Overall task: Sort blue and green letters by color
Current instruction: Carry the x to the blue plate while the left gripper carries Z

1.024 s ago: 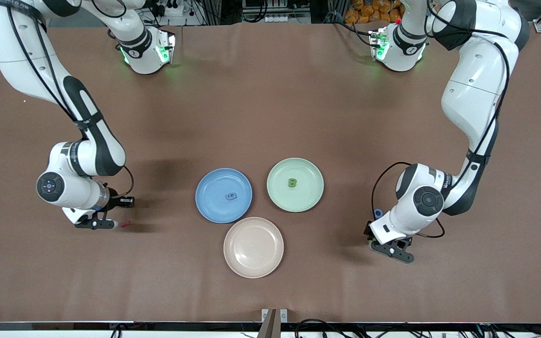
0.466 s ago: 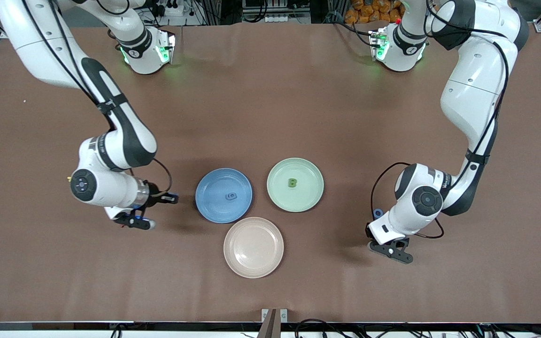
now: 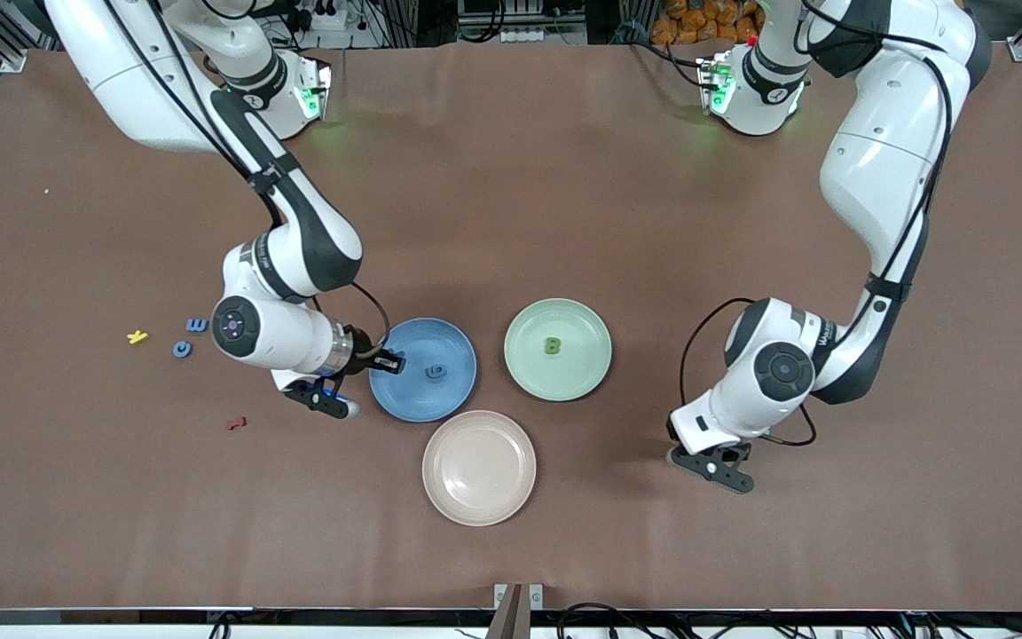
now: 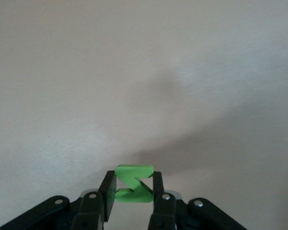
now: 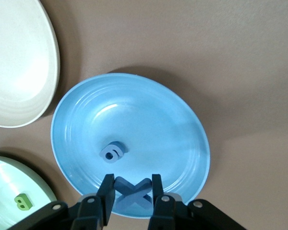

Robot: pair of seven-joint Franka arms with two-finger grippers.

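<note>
Surface [image 3: 511, 222] carries three plates in a cluster: blue plate [image 3: 404, 390], green plate [image 3: 582, 373] and pink plate [image 3: 479, 468], the last nearest the front camera. Blue plate holds one small blue letter [image 3: 436, 371]; green plate holds a green letter B [image 3: 552, 345].

Right gripper [image 3: 326, 399] hangs over the blue plate's rim at the right arm's end, clenched on a blue letter X [image 5: 132, 191]. In the right wrist view the plate's bowl lies directly ahead of the X, so the release calls for only a short advance inward.

Left gripper [image 3: 713, 469] is over bare surface toward the left arm's end, clamped on a green letter Z [image 4: 133, 183]; the green plate lies well apart from it, toward the centre.

Loose toward the right arm's end: two blue letters [image 3: 197, 325] [image 3: 182, 349], a yellow letter [image 3: 137, 336], a dark red letter [image 3: 236, 423].
</note>
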